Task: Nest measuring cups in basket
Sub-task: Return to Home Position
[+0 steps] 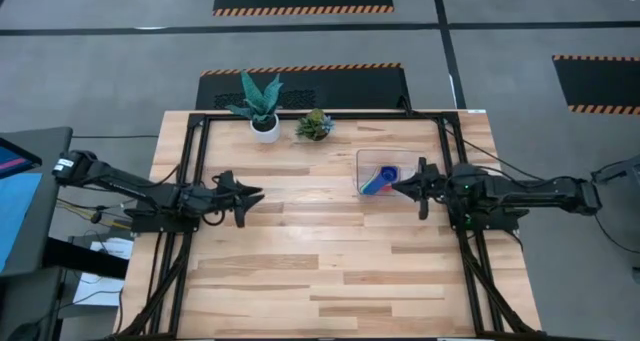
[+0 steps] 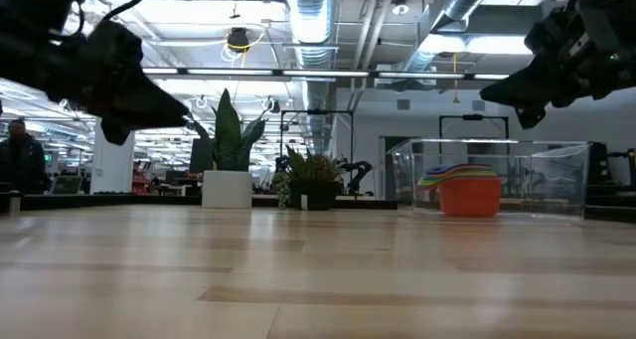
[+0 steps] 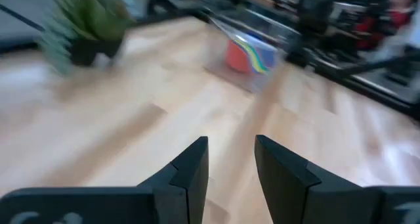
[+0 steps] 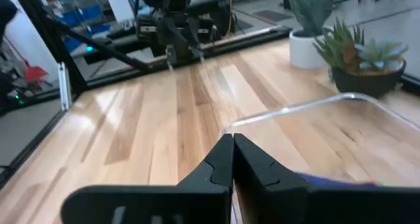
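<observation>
- One nested stack of colourful plastic measuring cups [image 1: 380,179] sat inside the clear rectangular plastic basket [image 1: 359,164].
- We saw the right gripper [image 1: 395,186], fingers pressed together and empty, just beside it, pointing at it.
- And the left gripper [image 1: 255,192], fingers parted, hung well apart.

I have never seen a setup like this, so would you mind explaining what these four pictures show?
It is a robot with two dark arms at a wooden table. One picture looks straight down, one looks level across the tabletop, and two come from cameras on the wrists. The left arm hangs over the table's left side, jaws slightly apart. The right arm is raised close to the clear basket, jaws closed. Neither holds anything. In the basket sit the measuring cups, nested in one coloured stack. A tall plant in a white pot and a small plant stand at the back edge.
</observation>
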Robot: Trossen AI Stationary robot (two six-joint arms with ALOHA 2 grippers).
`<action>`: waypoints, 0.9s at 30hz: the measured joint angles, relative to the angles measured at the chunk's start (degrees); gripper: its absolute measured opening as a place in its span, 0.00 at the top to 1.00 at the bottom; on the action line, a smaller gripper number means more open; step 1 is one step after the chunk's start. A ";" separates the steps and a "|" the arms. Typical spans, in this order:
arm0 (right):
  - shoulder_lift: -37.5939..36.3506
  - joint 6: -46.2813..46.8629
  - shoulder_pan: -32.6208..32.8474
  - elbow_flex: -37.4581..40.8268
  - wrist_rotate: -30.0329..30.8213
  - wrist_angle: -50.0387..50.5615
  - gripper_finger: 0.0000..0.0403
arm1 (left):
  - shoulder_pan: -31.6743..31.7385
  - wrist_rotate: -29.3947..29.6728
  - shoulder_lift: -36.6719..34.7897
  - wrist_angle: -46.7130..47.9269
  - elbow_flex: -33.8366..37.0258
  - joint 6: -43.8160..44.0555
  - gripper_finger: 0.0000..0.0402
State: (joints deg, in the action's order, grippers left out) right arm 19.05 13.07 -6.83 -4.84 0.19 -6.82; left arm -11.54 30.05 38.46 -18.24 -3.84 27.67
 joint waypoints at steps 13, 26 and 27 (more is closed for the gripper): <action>0.00 -5.91 0.00 0.00 -0.07 8.21 0.93 | -1.89 -4.64 0.00 -4.21 3.20 -4.87 0.72; 0.00 -5.59 0.07 -0.09 -0.20 14.70 0.93 | -1.91 -11.91 0.15 2.77 3.22 -13.84 0.72; 0.00 -5.61 0.07 -0.09 -0.20 14.70 0.93 | -1.91 -11.81 0.15 3.91 3.22 -13.60 0.72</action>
State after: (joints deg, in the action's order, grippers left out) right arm 19.05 7.47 -6.76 -4.93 -0.01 7.88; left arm -13.45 18.24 38.61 -14.33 -0.62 14.06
